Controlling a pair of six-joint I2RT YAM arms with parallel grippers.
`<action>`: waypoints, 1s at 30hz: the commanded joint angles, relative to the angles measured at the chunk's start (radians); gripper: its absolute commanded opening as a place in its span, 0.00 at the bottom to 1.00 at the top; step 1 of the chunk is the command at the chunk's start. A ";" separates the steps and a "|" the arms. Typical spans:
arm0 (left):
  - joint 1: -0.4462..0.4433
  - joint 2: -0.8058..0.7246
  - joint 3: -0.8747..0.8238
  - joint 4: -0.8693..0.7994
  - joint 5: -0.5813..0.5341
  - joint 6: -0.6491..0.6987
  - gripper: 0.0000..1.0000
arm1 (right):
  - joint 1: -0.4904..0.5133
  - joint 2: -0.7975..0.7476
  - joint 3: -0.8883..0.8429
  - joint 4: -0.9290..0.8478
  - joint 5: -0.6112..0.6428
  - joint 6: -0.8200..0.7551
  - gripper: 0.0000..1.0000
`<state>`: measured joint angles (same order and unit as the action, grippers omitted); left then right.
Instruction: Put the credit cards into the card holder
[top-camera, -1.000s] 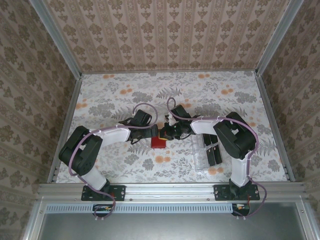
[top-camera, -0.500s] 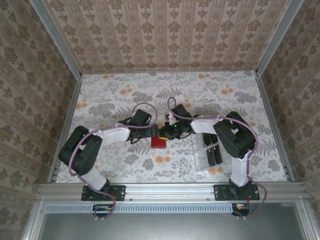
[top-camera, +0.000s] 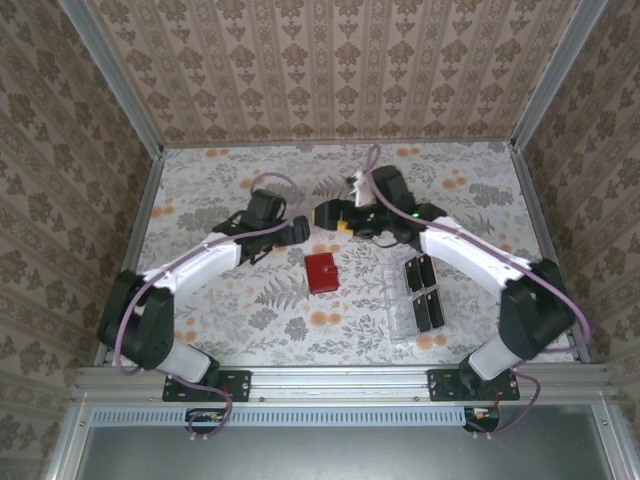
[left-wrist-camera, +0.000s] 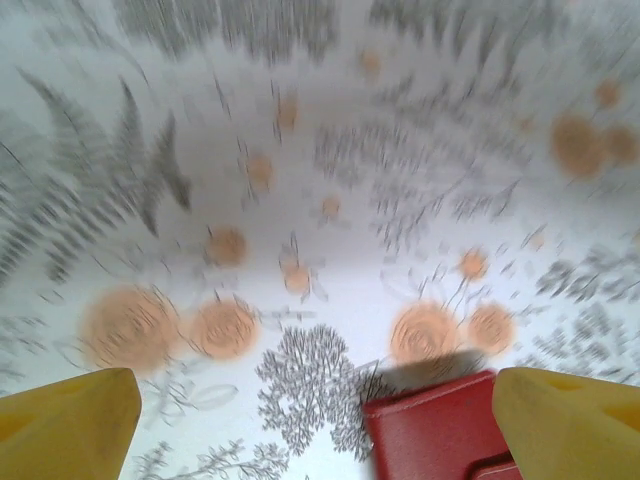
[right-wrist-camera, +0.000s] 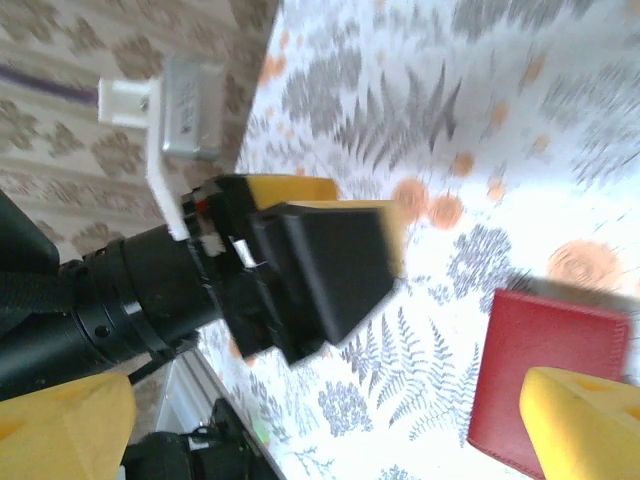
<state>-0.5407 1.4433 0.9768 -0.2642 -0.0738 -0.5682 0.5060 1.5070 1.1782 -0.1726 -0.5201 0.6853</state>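
Note:
The red card holder (top-camera: 321, 272) lies shut and flat on the flowered table, with nothing touching it. Both grippers hang above and behind it, tips facing each other. My left gripper (top-camera: 298, 229) is open; in the left wrist view its yellow fingertips (left-wrist-camera: 62, 425) stand wide apart, and a corner of the card holder (left-wrist-camera: 440, 430) shows below them. My right gripper (top-camera: 330, 215) is open and holds nothing; its wrist view shows the card holder (right-wrist-camera: 545, 375) beside one fingertip (right-wrist-camera: 585, 420). Several black credit cards (top-camera: 418, 273) rest in and beside a clear tray.
The clear plastic slotted tray (top-camera: 398, 312) stands right of the card holder, with more black cards (top-camera: 430, 309) along its right side. The left arm's gripper head (right-wrist-camera: 320, 260) sits close in front of the right wrist camera. Patterned walls enclose the table.
The right gripper has opened. Both grippers have lifted off the card holder and drawn back toward the far side. The holder now lies free on the table.

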 joint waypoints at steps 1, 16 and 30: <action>0.037 -0.111 0.028 -0.073 -0.075 0.086 1.00 | -0.076 -0.103 -0.008 -0.151 0.089 -0.070 1.00; 0.181 -0.588 -0.448 0.450 -0.491 0.438 1.00 | -0.426 -0.390 -0.185 -0.227 0.489 -0.228 1.00; 0.334 -0.416 -0.598 0.650 -0.442 0.529 1.00 | -0.481 -0.403 -0.573 0.227 0.872 -0.422 1.00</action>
<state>-0.2146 0.9924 0.3969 0.2771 -0.5388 -0.0929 0.0338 1.0824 0.6262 -0.0711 0.2687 0.3599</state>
